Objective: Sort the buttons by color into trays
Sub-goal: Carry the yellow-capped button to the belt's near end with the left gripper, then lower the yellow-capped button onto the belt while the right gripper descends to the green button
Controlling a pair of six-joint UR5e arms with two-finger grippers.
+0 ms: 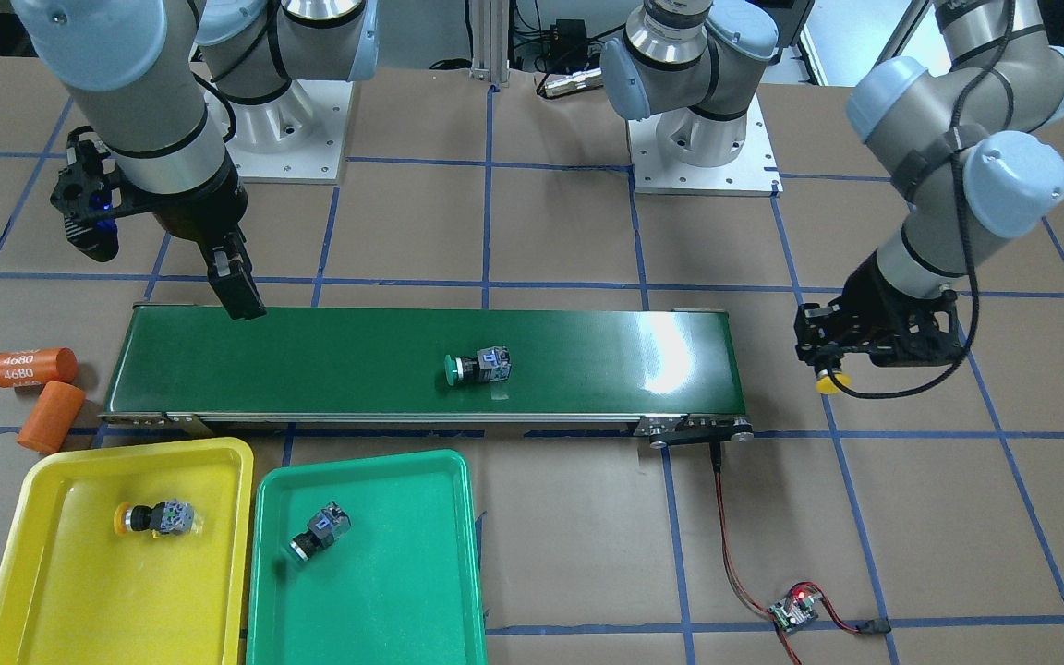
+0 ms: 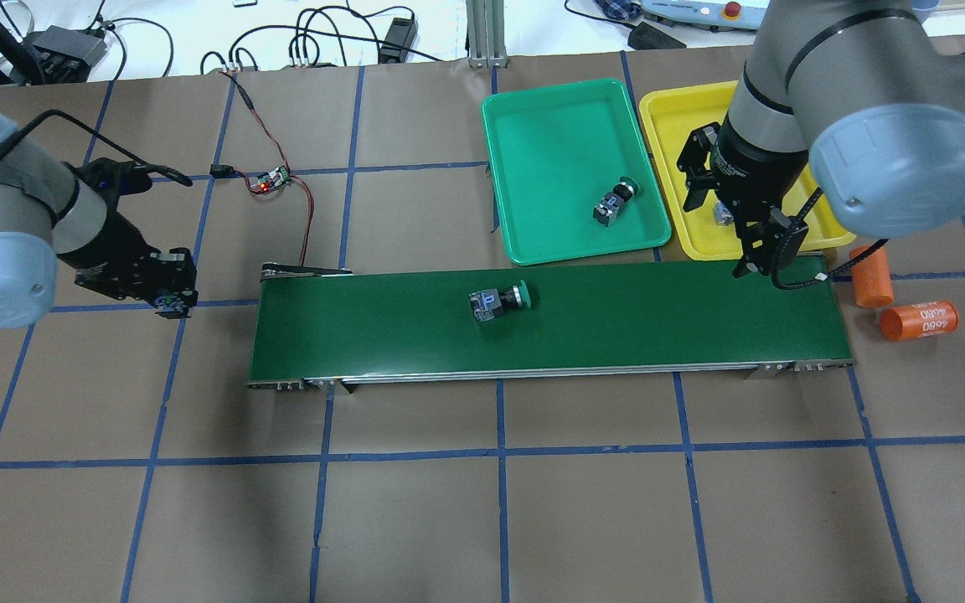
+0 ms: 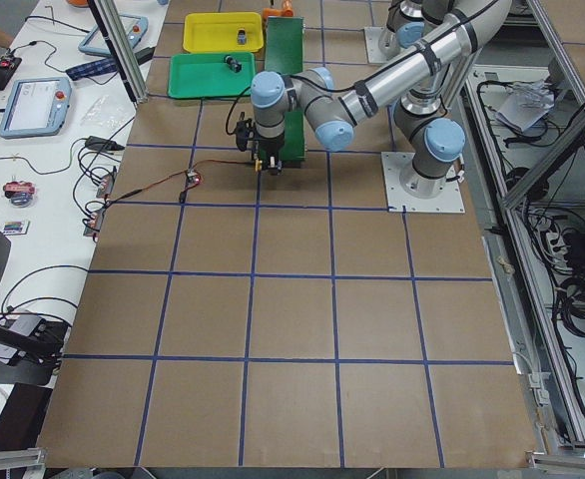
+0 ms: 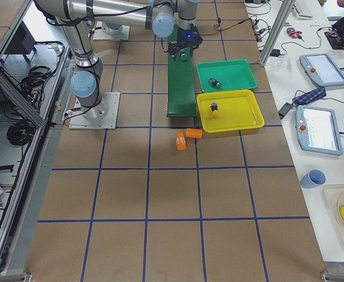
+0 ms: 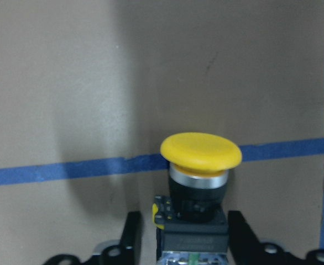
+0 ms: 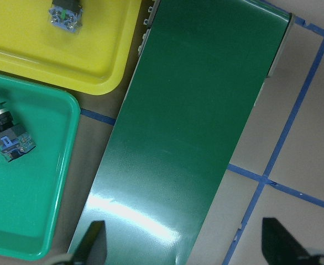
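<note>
**Held yellow button (image 5: 199,182) locked in the left gripper (image 5: 187,232)**

Right up close on the left wrist camera, the round yellow cap points away from the lens. There's a chrome collar beneath it, and the black body is pinched between two dark fingers (image 5: 131,237), one on each side. That's a firm grasp. The gripper hangs over the brown table cover (image 1: 541,231), beyond the end of the conveyor belt (image 1: 310,356) on the robot's left and clear of it. A blue tape line runs behind the cap.

Out on the belt, about mid-length, the loose green button (image 1: 478,366) lies on its side with nothing touching it.

Now the trays, side by side just beside the belt, on its edge away from the robot and toward the robot's right. The yellow tray (image 1: 79,600) holds the sorted yellow button (image 1: 155,518), tipped on its side. The green tray (image 1: 384,600) holds the sorted green button (image 1: 320,533), also on its side.

The right gripper (image 6: 184,245) has its fingers spread wide with nothing between them. It hovers above the belt's end on the robot's right, near the yellow tray's corner.

Just past that end, two orange cylinders (image 1: 33,367) lie on the table, one reading 4680. Off the opposite end sits a small circuit board (image 1: 795,610) with a red light glowing, and red-and-black leads run from it to the belt.
</note>
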